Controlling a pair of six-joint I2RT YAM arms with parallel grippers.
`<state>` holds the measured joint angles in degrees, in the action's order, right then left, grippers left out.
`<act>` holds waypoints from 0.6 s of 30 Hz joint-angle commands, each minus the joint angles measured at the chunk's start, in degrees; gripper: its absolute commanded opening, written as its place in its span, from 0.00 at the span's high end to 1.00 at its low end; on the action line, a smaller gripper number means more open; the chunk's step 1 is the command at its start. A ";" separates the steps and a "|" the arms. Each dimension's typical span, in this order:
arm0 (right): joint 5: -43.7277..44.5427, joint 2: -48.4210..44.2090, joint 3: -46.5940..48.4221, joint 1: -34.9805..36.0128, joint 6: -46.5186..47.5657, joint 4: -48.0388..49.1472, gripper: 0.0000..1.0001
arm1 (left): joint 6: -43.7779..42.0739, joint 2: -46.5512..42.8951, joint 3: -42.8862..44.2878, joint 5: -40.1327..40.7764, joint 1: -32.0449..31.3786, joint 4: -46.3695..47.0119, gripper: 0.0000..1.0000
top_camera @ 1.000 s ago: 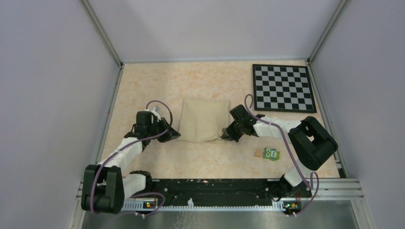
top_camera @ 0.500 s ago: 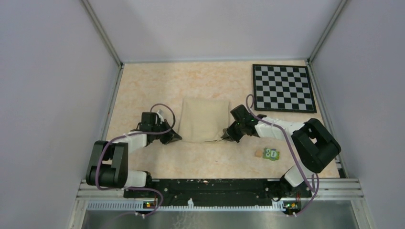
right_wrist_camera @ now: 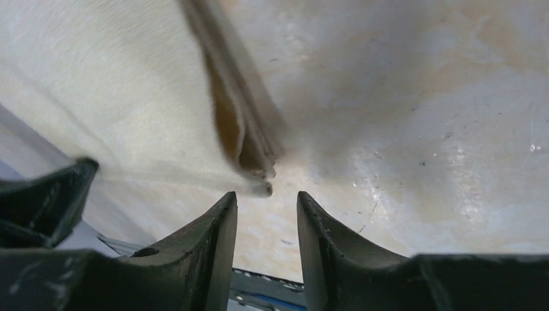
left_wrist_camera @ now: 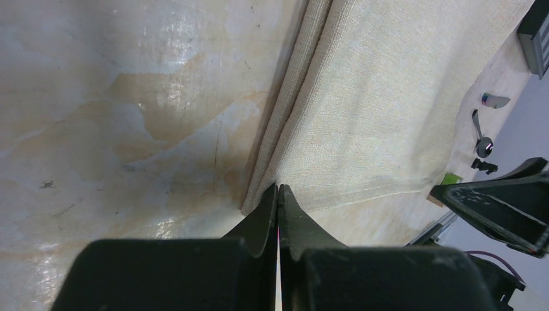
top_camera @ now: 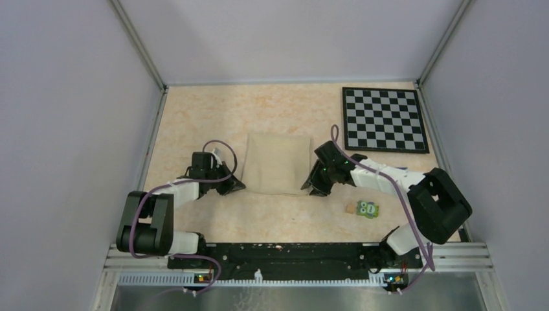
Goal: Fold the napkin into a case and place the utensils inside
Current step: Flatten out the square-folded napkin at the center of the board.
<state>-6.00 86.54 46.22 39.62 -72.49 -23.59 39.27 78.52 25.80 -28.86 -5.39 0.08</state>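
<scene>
One folded napkin (top_camera: 277,163) lies flat, long axis seemingly near-to-far.

napkin (top_camera: 277,163) hemmed by left claw (top_camera: 238,185), right claw (top_camera: 307,190) | bare tabletop (top_camera: 213,116) beyond | chessboard (top_camera: 383,119) far-right

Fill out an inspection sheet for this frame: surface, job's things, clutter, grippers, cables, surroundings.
Surface: speckled tan table, glossy.
Job's things: napkin folded, lying flat; utensils lying beyond it, outside the cloth.
Clutter: chessboard at far right; green block at near right.
Grippers: left gripper shut at the napkin's near-left corner; right gripper open, just short of the near-right corner.
Cables: purple cable looped along each arm.
Surroundings: grey walls on three sides.
</scene>
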 commanded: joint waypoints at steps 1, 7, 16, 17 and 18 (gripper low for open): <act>-3.66 -3.83 5.42 -0.78 18.08 0.95 0.60 | -1.72 -0.21 -0.27 1.70 0.03 0.18 1.00; -19.70 0.80 6.29 -1.84 24.76 17.25 0.56 | -3.43 -1.71 1.12 -0.82 0.03 -2.40 0.92; -19.60 7.34 -0.64 -2.44 25.08 26.94 0.69 | -5.39 -3.91 7.84 -8.06 0.02 -7.10 0.79; -19.33 7.64 -0.27 -2.47 25.97 26.52 0.67 | -4.74 -3.62 7.13 -8.05 0.00 -6.25 0.79; -20.46 8.23 0.37 -2.44 26.45 27.41 0.66 | -4.17 -3.08 6.18 -8.03 -0.04 -5.41 0.81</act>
<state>-26.65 93.84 45.34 37.69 -50.43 -0.36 35.03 76.07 32.38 -34.26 -5.39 -6.35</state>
